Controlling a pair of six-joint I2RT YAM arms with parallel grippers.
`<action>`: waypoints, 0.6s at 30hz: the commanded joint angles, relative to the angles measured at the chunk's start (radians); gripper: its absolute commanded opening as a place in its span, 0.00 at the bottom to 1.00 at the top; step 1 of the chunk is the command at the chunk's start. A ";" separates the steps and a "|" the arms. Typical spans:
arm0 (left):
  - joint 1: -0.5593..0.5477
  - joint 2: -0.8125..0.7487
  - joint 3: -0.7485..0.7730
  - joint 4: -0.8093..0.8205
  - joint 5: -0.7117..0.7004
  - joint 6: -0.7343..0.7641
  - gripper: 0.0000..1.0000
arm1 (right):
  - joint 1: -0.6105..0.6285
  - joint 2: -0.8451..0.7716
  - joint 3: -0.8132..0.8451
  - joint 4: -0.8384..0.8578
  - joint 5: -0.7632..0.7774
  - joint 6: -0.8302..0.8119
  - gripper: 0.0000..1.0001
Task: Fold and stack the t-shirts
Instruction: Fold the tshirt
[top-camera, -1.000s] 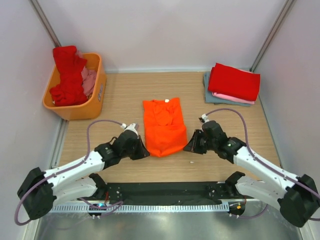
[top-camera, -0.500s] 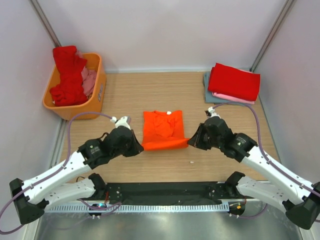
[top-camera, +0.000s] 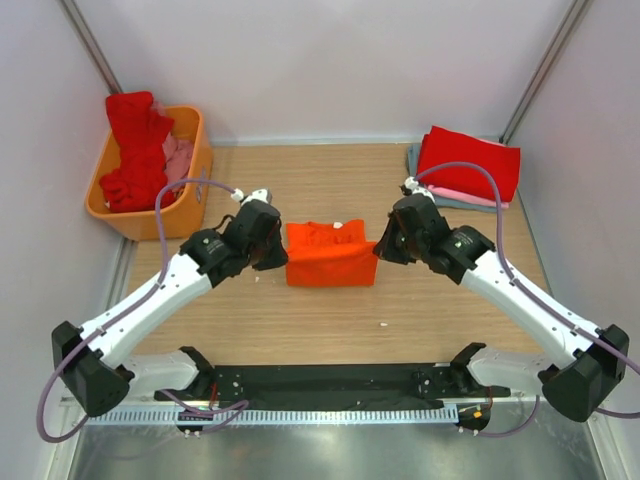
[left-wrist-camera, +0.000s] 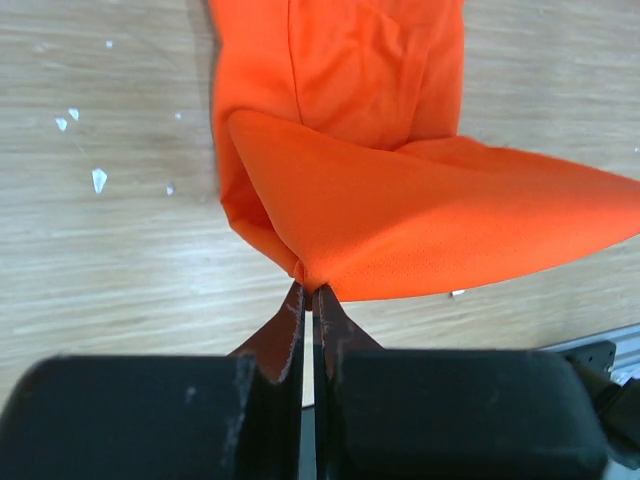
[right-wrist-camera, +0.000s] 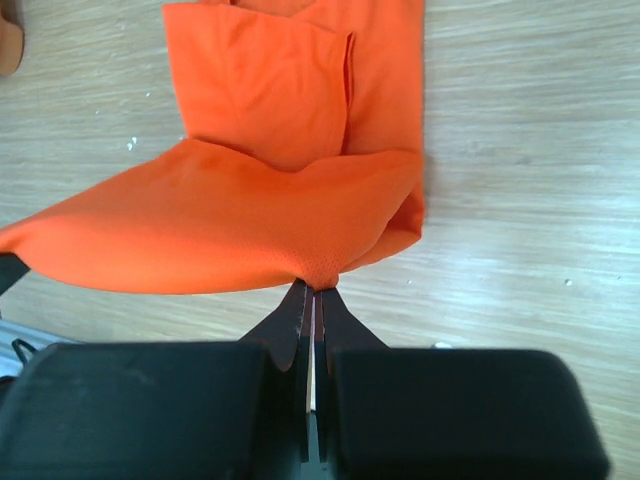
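The orange t-shirt (top-camera: 330, 255) is lying near the middle of the wooden table (top-camera: 420, 320). Its near half is being held up and doubled toward the far half, so it is forming a short, wide band between the two arms. The left gripper (top-camera: 279, 256) is pinching the shirt's near left corner, jaws pressed together on the cloth. The right gripper (top-camera: 380, 250) is clamping the near right corner the same way. In both wrist views the held hem is stretching above the flat layer beneath. The orange plastic basket (top-camera: 192, 200) is sitting at the far left, well apart from the fold, with a loose red t-shirt (top-camera: 135, 150) spilling over its rim and a loose pink t-shirt (top-camera: 178, 158) inside. At the far right a stack is resting: a folded red t-shirt (top-camera: 468, 150) on a folded pink t-shirt (top-camera: 462, 196) on a grey-blue t-shirt (top-camera: 418, 185). The right arm's purple cable (top-camera: 458, 165) is arching across that stack. A white neck label (top-camera: 338, 225) is showing at the orange shirt's far edge, and a small white speck (top-camera: 381, 324) is lying on bare wood nearer the arms.
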 joint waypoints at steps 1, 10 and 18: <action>0.079 0.045 0.076 0.020 0.066 0.084 0.00 | -0.069 0.036 0.052 0.044 -0.037 -0.061 0.01; 0.316 0.487 0.362 0.092 0.234 0.190 0.00 | -0.288 0.487 0.317 0.137 -0.168 -0.188 0.01; 0.469 1.100 1.092 -0.219 0.308 0.181 0.71 | -0.402 1.073 1.120 -0.060 -0.304 -0.285 1.00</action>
